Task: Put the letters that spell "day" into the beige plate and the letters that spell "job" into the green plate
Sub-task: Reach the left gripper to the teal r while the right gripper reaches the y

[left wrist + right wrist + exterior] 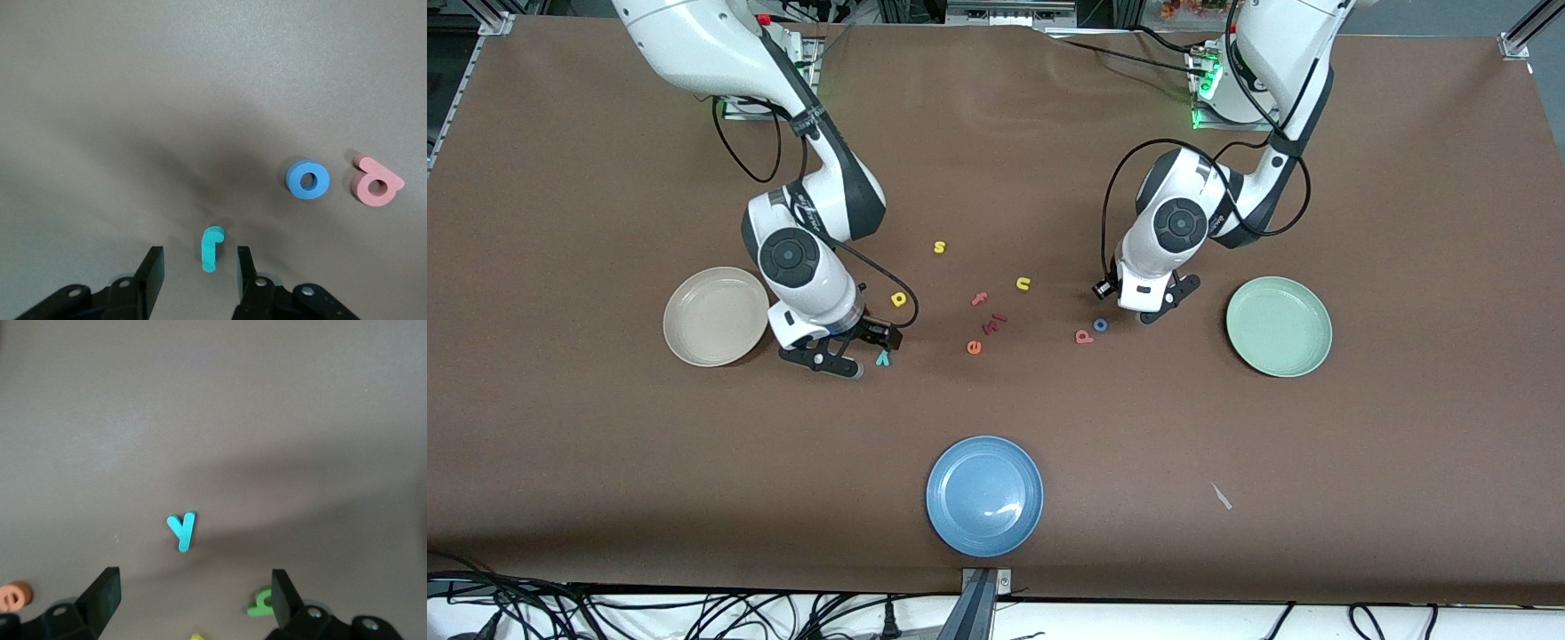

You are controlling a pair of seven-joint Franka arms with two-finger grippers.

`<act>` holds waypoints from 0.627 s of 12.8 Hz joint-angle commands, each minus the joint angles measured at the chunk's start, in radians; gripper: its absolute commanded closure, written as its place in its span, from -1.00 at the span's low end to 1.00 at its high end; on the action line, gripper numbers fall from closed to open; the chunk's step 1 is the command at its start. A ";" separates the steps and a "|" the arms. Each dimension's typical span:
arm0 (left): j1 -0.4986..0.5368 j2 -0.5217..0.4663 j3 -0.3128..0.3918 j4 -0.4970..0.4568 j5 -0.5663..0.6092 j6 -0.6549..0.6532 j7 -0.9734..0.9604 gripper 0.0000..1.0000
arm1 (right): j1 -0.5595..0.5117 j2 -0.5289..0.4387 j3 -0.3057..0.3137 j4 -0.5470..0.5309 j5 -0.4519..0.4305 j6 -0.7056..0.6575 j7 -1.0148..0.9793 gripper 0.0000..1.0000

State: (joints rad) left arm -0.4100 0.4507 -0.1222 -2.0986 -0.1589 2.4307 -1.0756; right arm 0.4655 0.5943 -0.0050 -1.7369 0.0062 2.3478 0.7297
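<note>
Progress count, as I read it from my station: nothing delivered yet.

- Beige plate (pixel 715 316): empty, at the right arm's end of the table.
- Green plate (pixel 1279 325): empty, at the left arm's end of the table.
- Blue plate (pixel 984 495): empty, nearest the front camera; not part of the job.

"day" set, all on the table beside the beige plate:
- teal "y" (pixel 182 531), lying flat ahead of the right gripper (pixel 193 597), not between its fingers.
- olive-green letter (pixel 259 605), partly hidden at one finger of that gripper.
- yellow round-bowled letter (pixel 899 300), a little farther from the front camera than the "y".

"job" set, all on the table beside the green plate:
- teal "j" (pixel 211 247), lying between the fingers of the left gripper (pixel 196 273).
- blue "o" (pixel 308 179) and pink-red letter (pixel 375 181), side by side, near the "j".

Spares between the two plates: yellow "s" (pixel 939 247), yellow "u" (pixel 1024 284), pink "f" (pixel 980 299), orange "e" (pixel 974 347).

Grippers:
- Left: low over the table, fingers partly drawn in around the "j", a gap showing on each side; I judge no grip is made.
- Right: well above the table, fingers spread wide, holding nothing.

Remaining: all six letters.
</note>
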 commanded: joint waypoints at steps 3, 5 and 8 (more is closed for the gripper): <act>-0.010 0.046 -0.004 -0.008 -0.030 0.077 0.000 0.07 | 0.010 0.073 -0.006 0.043 0.018 0.013 0.013 -1.00; -0.010 0.055 -0.004 -0.008 -0.030 0.077 0.002 0.17 | 0.008 0.094 0.005 0.063 0.018 0.013 0.005 -1.00; -0.019 0.059 -0.005 -0.011 -0.030 0.076 0.000 0.60 | 0.008 0.146 0.014 0.124 0.018 0.004 -0.010 -1.00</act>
State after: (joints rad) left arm -0.4109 0.5029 -0.1321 -2.0981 -0.1591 2.5029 -1.0760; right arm 0.4709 0.6895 0.0053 -1.6838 0.0062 2.3602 0.7352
